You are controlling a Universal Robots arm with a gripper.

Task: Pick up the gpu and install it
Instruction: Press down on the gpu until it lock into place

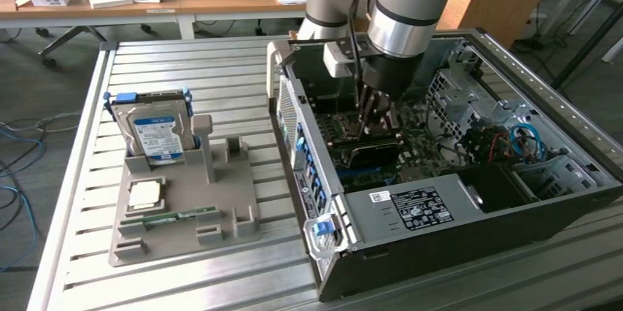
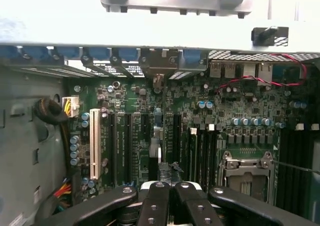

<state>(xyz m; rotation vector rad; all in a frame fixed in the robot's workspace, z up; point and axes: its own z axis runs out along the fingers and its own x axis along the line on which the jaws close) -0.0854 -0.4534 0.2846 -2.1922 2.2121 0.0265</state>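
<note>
While the arm reaches down into the open computer case [image 1: 467, 201], I find the gripper [image 2: 169, 188] closed, its two black fingers [image 2: 155, 201] brought together over the motherboard [image 2: 200, 116]. In the wrist view a thin card stands on edge directly beneath the fingertips, running away from the gripper toward the rear slot brackets [image 2: 159, 65] of the case; I take this to be the gpu [image 2: 156, 146], seen edge-on, with its far end at the silver bracket opening. Whether the fingers actually pinch the card or merely sit above its near end, I cannot tell. In the exterior view the gpu [image 1: 375, 152] appears as a dark block just below the gripper [image 1: 375, 125], lying among the expansion slots.

To one side of the gripper lies a white expansion slot [image 2: 94, 143] with the black slots beside it; to the other side is the processor socket [image 2: 247, 168] with its metal retaining frame. Red wires [image 2: 260, 75] cross the board beyond the gripper.

Well apart from the gripper, outside the case on the slatted metal table [image 1: 175, 63], stands a grey parts fixture [image 1: 185, 216]. It holds a hard drive [image 1: 156, 132] upright with a blue label, a processor chip [image 1: 146, 194] lying flat, and a narrow green memory stick [image 1: 180, 216].
</note>
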